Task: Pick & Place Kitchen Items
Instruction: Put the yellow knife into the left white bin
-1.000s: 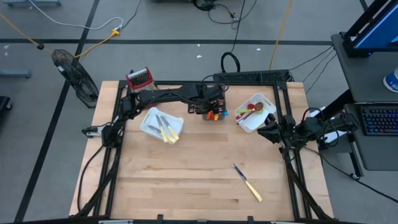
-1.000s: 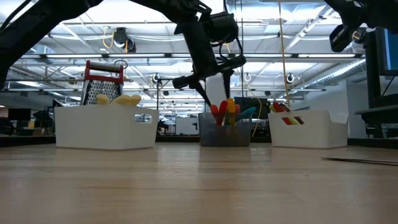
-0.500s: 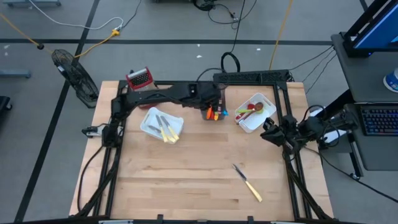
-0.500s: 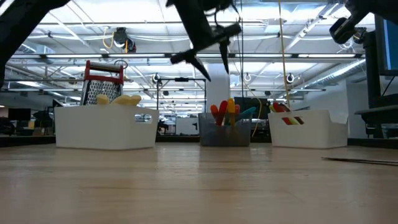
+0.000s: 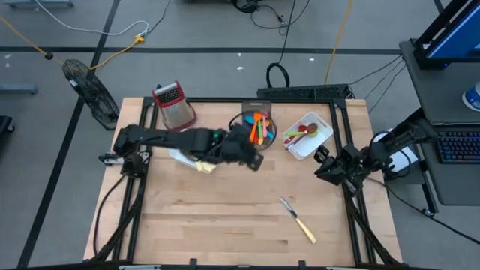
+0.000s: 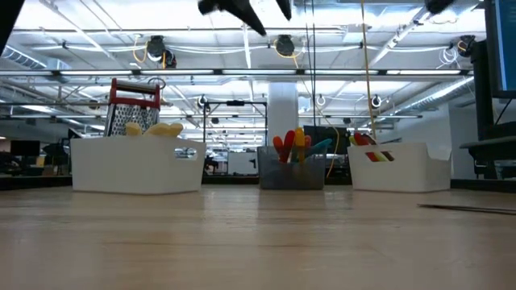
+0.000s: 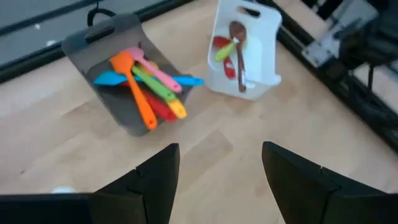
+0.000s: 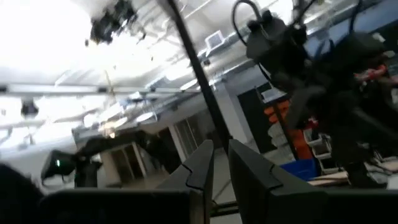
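My left gripper (image 5: 253,157) (image 7: 217,180) is open and empty, high above the table's middle, just near of the grey bin (image 5: 259,129) (image 7: 118,93). That bin holds orange, pink, green, blue, red and yellow spatulas. A white bin (image 5: 307,135) (image 7: 245,56) holds a brown wooden spoon plus red and green ones. Another white bin (image 5: 191,156), partly under my left arm, holds cream-handled cutlery. A cream-handled knife (image 5: 298,220) lies flat on the table near the front right. My right gripper (image 5: 321,169) (image 8: 221,168) is shut and empty at the right edge.
A red-topped metal box grater (image 5: 174,105) stands at the far left. The three bins line the far part of the table (image 5: 225,217). Bare wood lies between the bins and the knife. Black frame rails run along the table's sides.
My left gripper has risen from just over the grey bin and swung toward the table's near edge, leaving the bin and its spatulas uncovered. In the low view it has climbed to the top edge. My right gripper has shifted a little toward the near edge.
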{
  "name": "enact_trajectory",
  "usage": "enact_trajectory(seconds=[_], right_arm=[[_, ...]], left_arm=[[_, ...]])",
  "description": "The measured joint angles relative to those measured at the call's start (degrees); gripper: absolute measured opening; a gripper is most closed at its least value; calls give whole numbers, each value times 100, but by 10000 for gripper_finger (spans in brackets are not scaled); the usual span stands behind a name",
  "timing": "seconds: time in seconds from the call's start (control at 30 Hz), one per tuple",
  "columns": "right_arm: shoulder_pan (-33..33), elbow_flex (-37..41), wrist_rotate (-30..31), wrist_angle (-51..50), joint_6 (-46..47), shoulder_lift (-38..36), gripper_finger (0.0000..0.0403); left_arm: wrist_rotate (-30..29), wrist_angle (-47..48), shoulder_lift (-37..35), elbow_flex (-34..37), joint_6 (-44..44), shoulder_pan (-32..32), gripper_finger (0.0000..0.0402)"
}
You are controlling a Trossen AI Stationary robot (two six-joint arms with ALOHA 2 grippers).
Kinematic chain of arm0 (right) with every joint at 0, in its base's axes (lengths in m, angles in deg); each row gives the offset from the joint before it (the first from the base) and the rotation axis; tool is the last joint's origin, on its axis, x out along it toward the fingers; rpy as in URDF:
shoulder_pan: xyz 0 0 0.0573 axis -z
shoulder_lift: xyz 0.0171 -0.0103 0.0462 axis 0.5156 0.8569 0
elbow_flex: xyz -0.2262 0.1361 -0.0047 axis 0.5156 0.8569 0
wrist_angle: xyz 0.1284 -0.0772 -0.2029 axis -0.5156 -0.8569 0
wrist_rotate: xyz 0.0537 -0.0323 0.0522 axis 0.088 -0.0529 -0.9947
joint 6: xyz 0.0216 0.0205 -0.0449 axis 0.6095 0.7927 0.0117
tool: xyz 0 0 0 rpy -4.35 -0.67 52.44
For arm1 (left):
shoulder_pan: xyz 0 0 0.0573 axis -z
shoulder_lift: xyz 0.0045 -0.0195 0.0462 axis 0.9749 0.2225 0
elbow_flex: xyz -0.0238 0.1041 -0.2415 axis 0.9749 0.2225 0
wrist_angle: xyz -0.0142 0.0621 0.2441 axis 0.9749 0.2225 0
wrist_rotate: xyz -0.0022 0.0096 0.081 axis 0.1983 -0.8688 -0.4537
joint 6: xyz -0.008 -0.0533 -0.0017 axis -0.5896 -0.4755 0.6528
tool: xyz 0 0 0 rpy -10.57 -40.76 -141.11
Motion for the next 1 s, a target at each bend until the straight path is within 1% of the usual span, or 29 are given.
enact_trajectory(seconds=[0.1, 0.17, 0.27, 0.37, 0.5, 0.7, 0.8, 0.9, 1.0], right_arm=[[-189, -680, -6, -465, -481, 498, 43], [-297, -1171, -10, -1018, -721, 813, 43], [-450, -1890, 100, -2141, -836, 1279, 43], [-592, -2408, 191, -3173, -750, 1759, 43], [-813, -2784, 268, -4092, -262, 2360, 43], [-1241, -3264, 254, -5513, 587, 3180, 43], [-1435, -3507, 232, -6051, 1009, 3568, 43], [-1571, -3733, -11, -6375, 1438, 3970, 43], [-1674, -3865, -232, -6455, 1803, 4351, 43]], left_arm=[[-293, 244, -129, 0, -5, 373, 234], [-500, 393, -231, -2, -63, 627, 234], [-857, 561, -303, -2, -217, 949, 234], [-1118, 937, -422, 0, -448, 1240, 234], [-1359, 1296, -529, 6, -809, 1543, 234], [-1645, 1472, -626, 0, -934, 1881, 234], [-1752, 1602, -636, 0, -944, 2005, 234], [-1749, 1791, -628, 0, -942, 2100, 234], [-1747, 1902, -633, 0, -941, 2177, 234]])
